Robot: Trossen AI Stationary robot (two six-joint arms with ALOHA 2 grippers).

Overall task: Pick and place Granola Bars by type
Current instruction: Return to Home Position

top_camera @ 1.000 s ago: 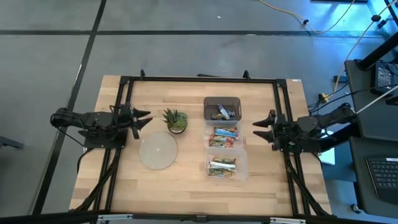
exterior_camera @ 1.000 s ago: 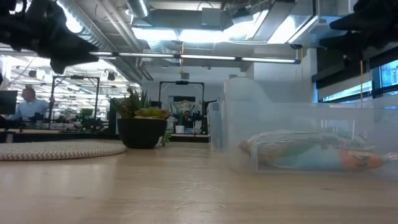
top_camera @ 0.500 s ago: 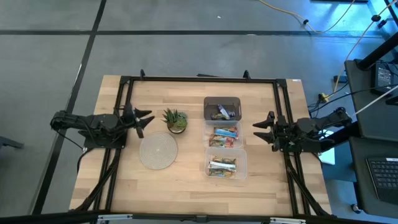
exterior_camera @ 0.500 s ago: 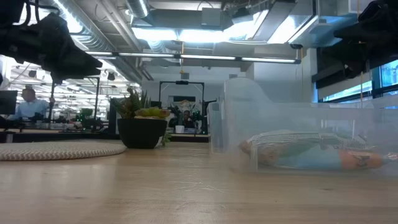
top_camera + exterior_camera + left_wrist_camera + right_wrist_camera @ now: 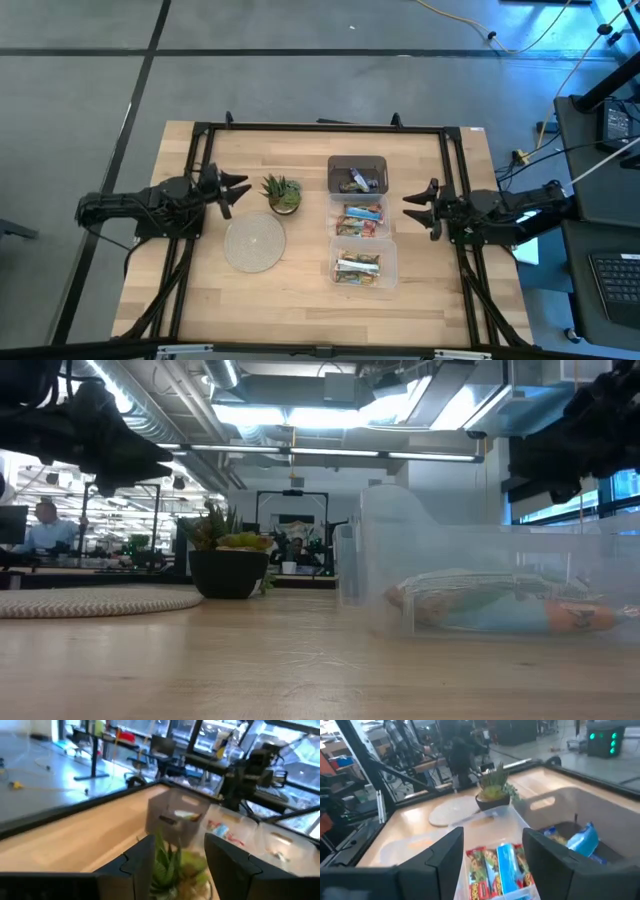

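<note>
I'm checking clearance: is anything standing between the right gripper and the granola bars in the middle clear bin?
Nothing visible does. The right gripper, open, hangs beside the middle clear bin, and only that bin's own wall lies between it and the granola bars.

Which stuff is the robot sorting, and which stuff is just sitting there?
For the job: granola bars, grey bin, middle clear bin, bottom clear bin; left gripper and right gripper, both open, at the table ends.
Just lying about: potted plant, round woven mat.
</note>
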